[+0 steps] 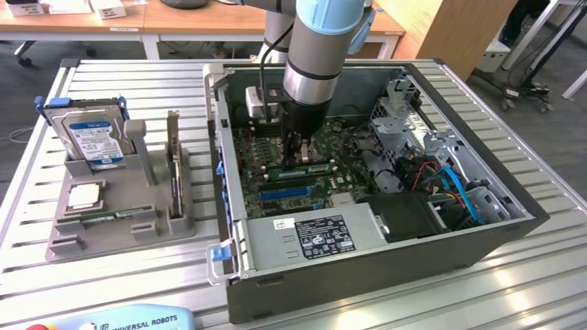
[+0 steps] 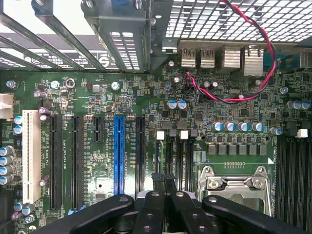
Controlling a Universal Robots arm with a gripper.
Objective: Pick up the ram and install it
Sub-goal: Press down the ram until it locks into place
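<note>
The ram (image 1: 313, 168), a thin green stick with pale labels, stands on edge on the motherboard (image 1: 347, 184) inside the open computer case (image 1: 367, 278), lying along the board right at the pincer's tip. Whether the two touch cannot be told from here. A second ram stick (image 1: 108, 216) lies flat in the front groove of the grey holder (image 1: 119, 239), well apart from the case on the exterior view's left.

The pincer points straight down into the case, its tip close over the board. It is closed: in the wrist view its black fingers (image 2: 152, 209) press side by side, meeting at the pincer tip (image 2: 163, 181). I cannot tell whether anything is gripped between them.

Under the wrist camera the motherboard (image 2: 204, 112) shows a blue expansion slot (image 2: 118, 156) among black ones, a silver processor socket (image 2: 234, 183) and a twisted red-and-black wire (image 2: 265, 68).

On the holder a blue-labelled hard drive (image 1: 92, 137) stands upright at the back, with a square silver processor chip (image 1: 84, 196) lying flat in front of it. Holder and case both sit on the slatted metal tabletop (image 1: 119, 292). A grey power supply (image 1: 317, 237) with a black label fills the near corner of the case.
</note>
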